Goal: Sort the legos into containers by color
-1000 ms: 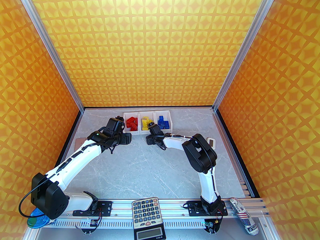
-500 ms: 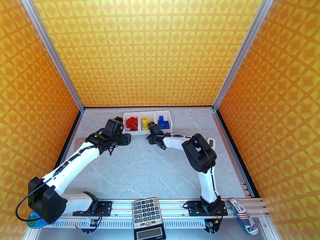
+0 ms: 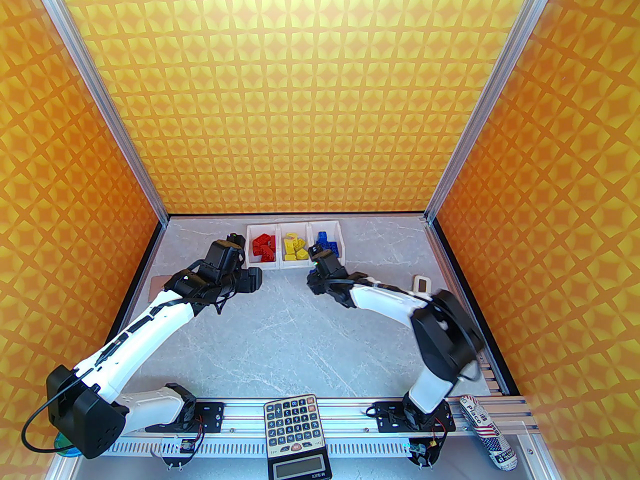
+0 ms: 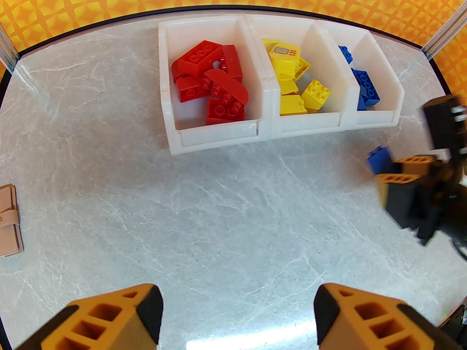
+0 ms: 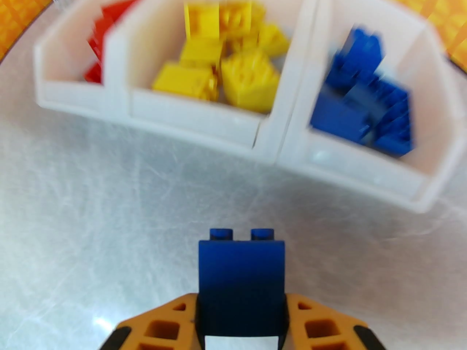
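Blue Lego brick [image 5: 240, 268] is sitting clenched in the right claw [image 5: 240, 304], just in front of the right-hand bin [image 5: 434, 93] of blue bricks [image 5: 365, 97], so it is probably needing a lift over the front wall [image 5: 346, 170] before release, while the left claw [image 4: 237, 312] is hovering released.

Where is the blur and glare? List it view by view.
Right wrist: containers and sorted legos motion-smeared, held blue lego sharper. Left wrist: sharp, table edge bowed by the lens, right gripper blurred, glare near the left gripper. Top external: crisp, right arm's elbow slightly smeared.
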Controlling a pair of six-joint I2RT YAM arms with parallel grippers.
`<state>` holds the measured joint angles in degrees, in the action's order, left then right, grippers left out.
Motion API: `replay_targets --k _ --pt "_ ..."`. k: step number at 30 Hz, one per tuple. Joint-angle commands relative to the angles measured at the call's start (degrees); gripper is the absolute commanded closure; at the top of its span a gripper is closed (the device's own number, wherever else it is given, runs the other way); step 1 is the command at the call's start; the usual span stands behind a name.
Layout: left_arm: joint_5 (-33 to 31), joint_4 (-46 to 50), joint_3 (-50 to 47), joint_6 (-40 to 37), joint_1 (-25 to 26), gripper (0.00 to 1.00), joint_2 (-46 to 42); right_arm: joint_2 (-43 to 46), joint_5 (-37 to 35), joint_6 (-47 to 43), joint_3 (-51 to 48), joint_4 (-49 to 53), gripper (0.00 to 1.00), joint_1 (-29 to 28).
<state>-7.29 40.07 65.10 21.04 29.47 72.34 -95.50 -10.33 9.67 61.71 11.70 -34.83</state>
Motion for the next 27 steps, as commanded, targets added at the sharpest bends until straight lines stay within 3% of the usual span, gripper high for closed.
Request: replay_targets --k 1,10,27 --pt "0.9 -0.5 -0.7 0.8 0.8 0.27 -1.3 3.9 -2.7 -1.7 2.7 5.4 0.74 0.7" --pt "0.8 0.1 -0.8 0.8 1.2 0.27 -2.5 4.4 -3.0 -2.2 13.9 11.4 0.74 4.4" --pt "0.6 0.3 -4.8 2.8 3.0 0.27 -8.0 -24.3 5.3 0.7 44.4 21.1 0.73 13.6"
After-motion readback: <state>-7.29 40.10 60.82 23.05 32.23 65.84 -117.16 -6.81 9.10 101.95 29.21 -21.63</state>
